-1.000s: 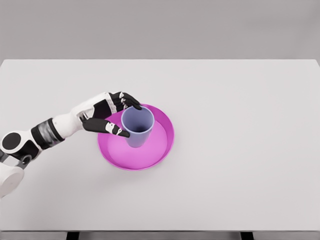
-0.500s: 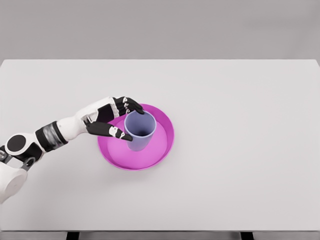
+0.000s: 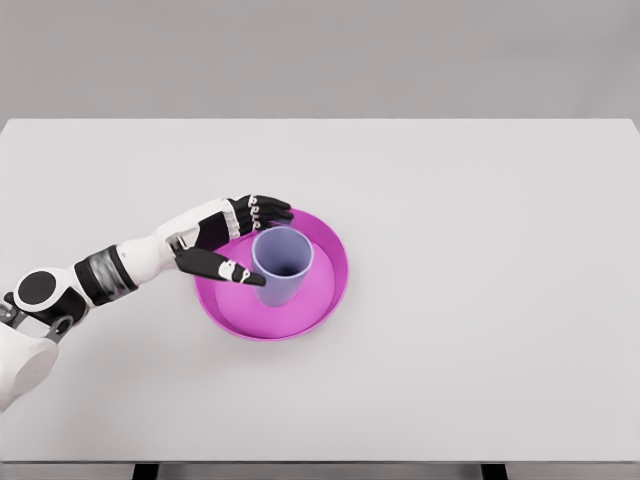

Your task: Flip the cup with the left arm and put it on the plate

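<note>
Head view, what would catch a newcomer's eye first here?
The bright pink plate left of the table's centre, with a lavender cup standing upright on it, mouth up. Next, the left hand just left of the cup, fingers open around it.

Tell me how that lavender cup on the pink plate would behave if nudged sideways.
The cup stands upright and is tall with a narrower base, so it would probably tip rather than slide. It looks thin-walled and empty, likely light. Once on its side it would probably roll, though the plate has a raised rim that might stop it.
</note>
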Available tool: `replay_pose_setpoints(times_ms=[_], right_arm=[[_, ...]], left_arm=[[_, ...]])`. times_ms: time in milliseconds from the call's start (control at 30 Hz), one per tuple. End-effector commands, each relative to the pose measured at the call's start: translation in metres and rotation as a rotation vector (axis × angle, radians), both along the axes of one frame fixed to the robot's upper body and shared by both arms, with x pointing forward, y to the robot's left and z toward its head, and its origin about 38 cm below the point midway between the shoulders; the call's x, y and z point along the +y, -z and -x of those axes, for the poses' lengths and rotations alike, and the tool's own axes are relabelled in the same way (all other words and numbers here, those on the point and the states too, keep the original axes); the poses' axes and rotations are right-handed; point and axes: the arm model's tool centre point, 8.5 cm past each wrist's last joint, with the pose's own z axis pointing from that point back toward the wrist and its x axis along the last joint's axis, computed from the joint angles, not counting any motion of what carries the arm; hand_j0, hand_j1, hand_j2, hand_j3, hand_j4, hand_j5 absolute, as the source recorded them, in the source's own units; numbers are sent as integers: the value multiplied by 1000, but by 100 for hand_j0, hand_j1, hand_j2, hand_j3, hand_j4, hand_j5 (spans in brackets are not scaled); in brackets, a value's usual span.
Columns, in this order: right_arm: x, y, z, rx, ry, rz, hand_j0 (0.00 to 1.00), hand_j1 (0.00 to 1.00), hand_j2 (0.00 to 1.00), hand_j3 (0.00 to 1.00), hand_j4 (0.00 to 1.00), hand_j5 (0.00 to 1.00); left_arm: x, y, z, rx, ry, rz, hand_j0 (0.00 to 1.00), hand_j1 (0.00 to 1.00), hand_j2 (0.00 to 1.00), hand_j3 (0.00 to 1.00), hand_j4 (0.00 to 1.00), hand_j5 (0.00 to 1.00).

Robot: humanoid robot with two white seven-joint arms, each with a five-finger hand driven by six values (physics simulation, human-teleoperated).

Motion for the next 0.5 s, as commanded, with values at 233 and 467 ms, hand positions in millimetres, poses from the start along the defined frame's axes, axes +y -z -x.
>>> replay_pose_setpoints(times_ms=[233,467], right_arm=[[0,0,0,0,0,0,100,100,100,100,100,100],[0,0,0,0,0,0,100,100,100,100,100,100]], left_arm=[[2,-1,-1,-1,-4,2,100,100,100,100,100,100],[1,-12,-1,-20,7,17,100,100,100,100,100,100]])
